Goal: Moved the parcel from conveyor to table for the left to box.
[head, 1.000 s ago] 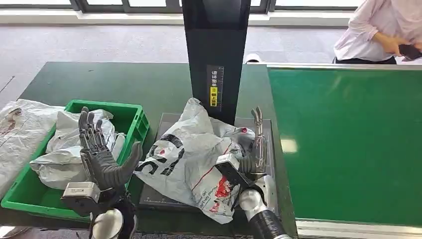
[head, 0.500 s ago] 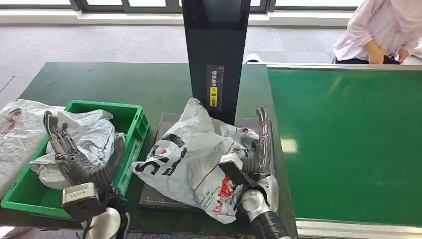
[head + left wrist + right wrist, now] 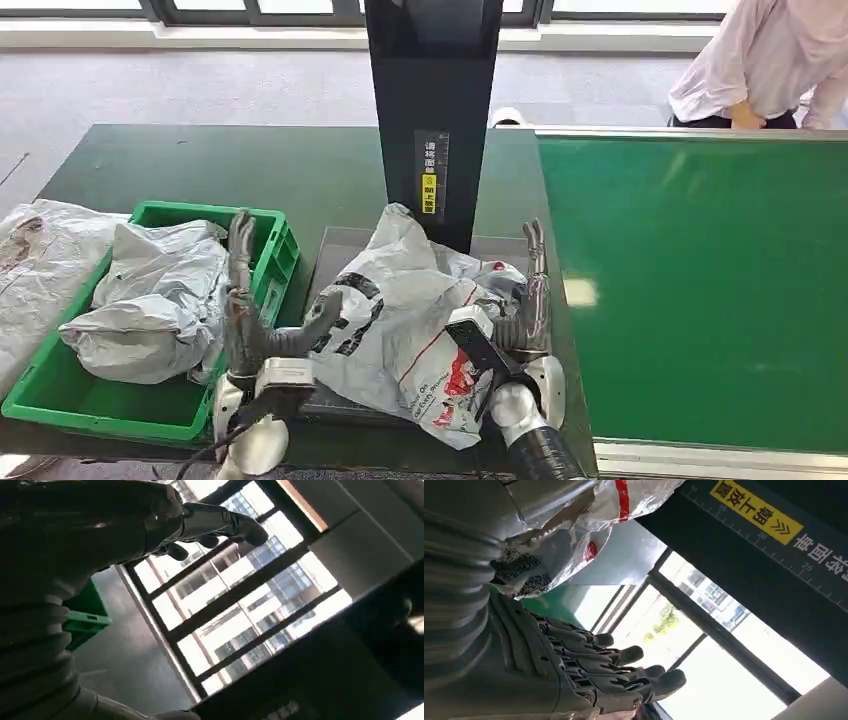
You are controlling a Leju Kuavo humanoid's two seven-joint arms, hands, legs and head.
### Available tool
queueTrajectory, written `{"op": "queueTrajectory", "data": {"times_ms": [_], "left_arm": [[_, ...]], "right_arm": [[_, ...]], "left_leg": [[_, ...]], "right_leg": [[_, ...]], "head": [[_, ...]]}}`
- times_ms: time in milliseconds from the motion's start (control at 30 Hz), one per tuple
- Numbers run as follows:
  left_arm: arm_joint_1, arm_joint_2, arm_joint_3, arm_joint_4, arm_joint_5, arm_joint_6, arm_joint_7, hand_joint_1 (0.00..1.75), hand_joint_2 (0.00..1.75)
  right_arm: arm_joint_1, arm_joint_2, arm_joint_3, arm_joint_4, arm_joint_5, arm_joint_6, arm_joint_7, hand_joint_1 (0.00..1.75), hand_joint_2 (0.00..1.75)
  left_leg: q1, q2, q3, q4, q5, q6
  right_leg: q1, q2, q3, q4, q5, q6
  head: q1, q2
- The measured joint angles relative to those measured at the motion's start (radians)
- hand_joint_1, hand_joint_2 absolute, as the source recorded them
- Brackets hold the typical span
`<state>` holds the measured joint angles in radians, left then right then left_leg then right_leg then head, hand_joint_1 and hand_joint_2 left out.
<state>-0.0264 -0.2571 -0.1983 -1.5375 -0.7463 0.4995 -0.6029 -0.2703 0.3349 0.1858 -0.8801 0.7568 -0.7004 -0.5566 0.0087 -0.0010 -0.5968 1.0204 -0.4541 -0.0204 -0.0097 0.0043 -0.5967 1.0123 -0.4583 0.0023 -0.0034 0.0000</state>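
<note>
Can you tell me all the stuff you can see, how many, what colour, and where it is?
parcel: one, white with black and red print, on the grey plate between the hands
plate: one, grey, on the table before the post
crate: one, green, left on the table
bags: grey-white, in the crate
bag: one, white, left of the crate
post: one, black, behind the parcel
conveyor: one, green, right
person: one, pink top, far right
left hand: grey, at the parcel's left side
right hand: grey, at its right side

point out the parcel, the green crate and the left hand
parcel (image 3: 400, 315): head view, on its printed white face.
green crate (image 3: 282, 245): head view, on its right rim.
left hand (image 3: 250, 325): head view, on the palm, beside the parcel.
</note>
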Motion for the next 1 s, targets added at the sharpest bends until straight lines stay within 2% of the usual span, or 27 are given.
{"op": "queueTrajectory", "data": {"times_ms": [333,767,1000], "left_arm": [[-0.066,0.002,-0.044,0.195,-0.160,-0.089,0.062,0.00,1.75],[-0.083,0.004,-0.045,0.258,-0.168,-0.095,0.068,0.00,1.75],[-0.093,0.004,-0.045,0.280,-0.276,-0.136,0.158,0.00,1.75]], "right_arm": [[-0.003,0.000,0.000,0.033,-0.010,0.000,-0.011,0.00,1.75],[-0.005,0.000,0.000,0.055,-0.011,0.000,-0.011,0.00,1.75],[-0.006,0.000,0.000,0.060,-0.009,0.000,-0.019,0.00,1.75]], "left_leg": [[0.000,0.000,0.000,0.000,0.000,0.000],[0.000,0.000,-0.001,0.000,0.000,0.000],[0.000,0.000,-0.001,0.000,0.000,0.000]], "right_leg": [[0.000,0.000,0.000,0.000,0.000,0.000],[0.000,0.000,0.000,0.000,0.000,0.000],[0.000,0.000,-0.001,0.000,0.000,0.000]], "head": [[0.000,0.000],[0.000,0.000],[0.000,0.000]]}}
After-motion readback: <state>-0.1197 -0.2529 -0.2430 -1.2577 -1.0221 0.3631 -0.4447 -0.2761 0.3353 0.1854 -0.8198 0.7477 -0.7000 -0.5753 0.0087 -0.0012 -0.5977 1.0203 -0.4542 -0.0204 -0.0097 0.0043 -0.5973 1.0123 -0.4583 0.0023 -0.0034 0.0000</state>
